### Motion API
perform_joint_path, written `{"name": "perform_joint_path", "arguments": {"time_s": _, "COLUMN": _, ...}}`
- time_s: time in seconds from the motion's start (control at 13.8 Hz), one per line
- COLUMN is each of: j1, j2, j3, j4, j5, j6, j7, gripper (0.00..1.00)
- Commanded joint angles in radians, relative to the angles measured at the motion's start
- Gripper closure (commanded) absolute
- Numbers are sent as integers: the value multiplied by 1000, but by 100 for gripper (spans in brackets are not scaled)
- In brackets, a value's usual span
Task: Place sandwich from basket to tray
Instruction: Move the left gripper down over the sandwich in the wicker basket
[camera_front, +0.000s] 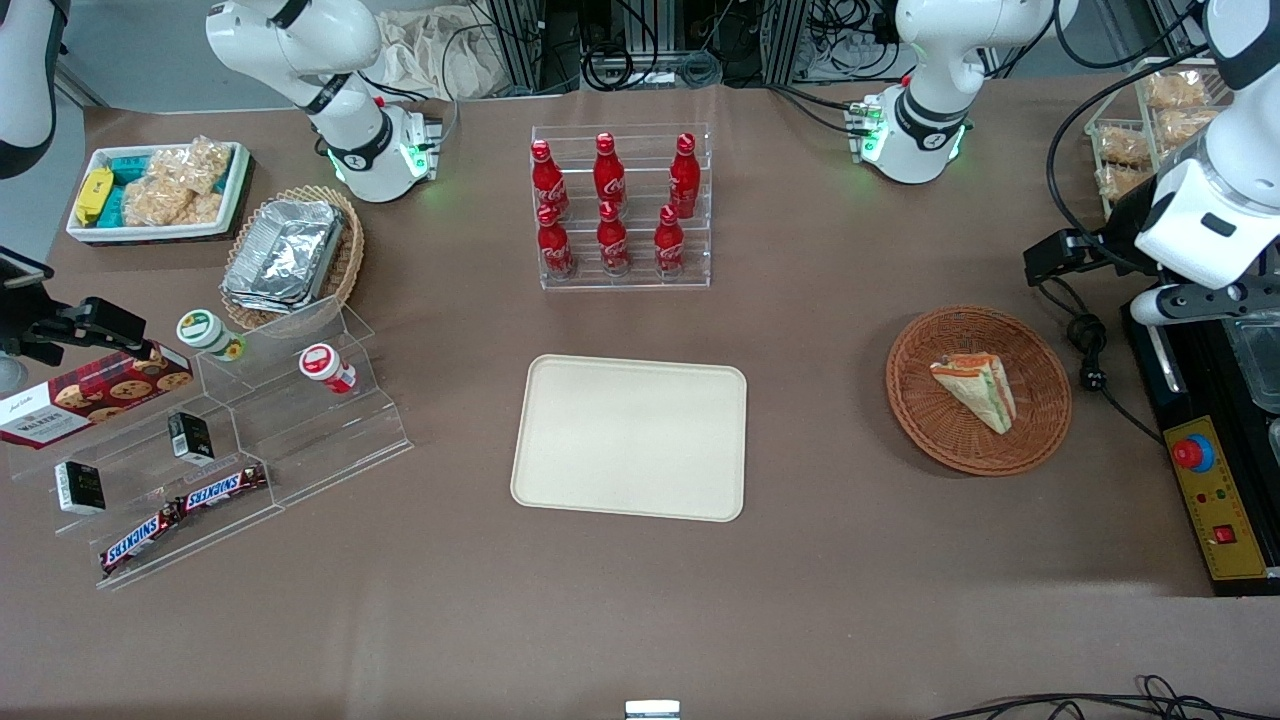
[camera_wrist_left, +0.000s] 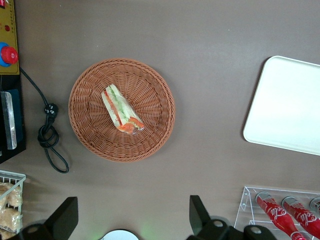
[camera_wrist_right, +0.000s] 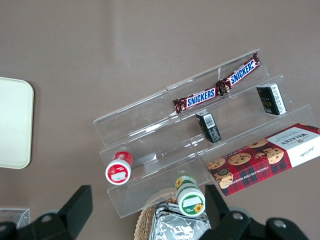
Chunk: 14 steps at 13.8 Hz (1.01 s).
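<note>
Front view: bare table around the basket (camera_front: 978, 390) but for a black cable on its right, and bare table between basket and tray (camera_front: 630, 437), which sits toward the parked arm's end. Sandwich (camera_front: 975, 389) lies in the basket, long axis diagonal, narrow tip toward the front camera. Gripper (camera_wrist_left: 131, 215) hangs well above basket, fingers (camera_wrist_left: 65, 216) spread wide, holding nothing.

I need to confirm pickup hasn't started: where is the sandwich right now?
The sandwich lies in the basket, toward the working arm's end of the table from the tray; the open pincer hangs above, clear of it.
</note>
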<state>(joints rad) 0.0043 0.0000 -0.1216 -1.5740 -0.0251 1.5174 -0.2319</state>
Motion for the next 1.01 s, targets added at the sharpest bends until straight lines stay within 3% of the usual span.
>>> {"name": "perform_joint_path", "arguments": {"time_s": 0.0, "j1": -12, "j2": 14, "j3": 7, "j4": 31, "j5": 4, "j6": -17, "j7": 5, "gripper": 0}}
{"name": "perform_joint_path", "arguments": {"time_s": 0.22, "j1": -10, "j2": 23, "j3": 7, "j4": 25, "j5": 4, "j6": -19, "j7": -90, "gripper": 0}}
{"name": "perform_joint_path", "arguments": {"time_s": 0.36, "j1": -10, "j2": 31, "j3": 8, "j4": -23, "j5": -5, "j6": 1, "j7": -315, "gripper": 0}}
{"name": "perform_joint_path", "arguments": {"time_s": 0.51, "j1": -4, "j2": 3, "j3": 10, "j4": -172, "j5": -9, "j6": 120, "j7": -435, "gripper": 0}}
{"name": "perform_joint_path", "arguments": {"time_s": 0.65, "j1": 6, "j2": -46, "j3": 16, "j4": -341, "j5": -9, "j6": 268, "j7": -445, "gripper": 1}}
{"name": "perform_joint_path", "arguments": {"time_s": 0.94, "j1": 54, "j2": -31, "j3": 17, "j4": -532, "j5": 1, "j6": 467, "j7": -449, "gripper": 1}}
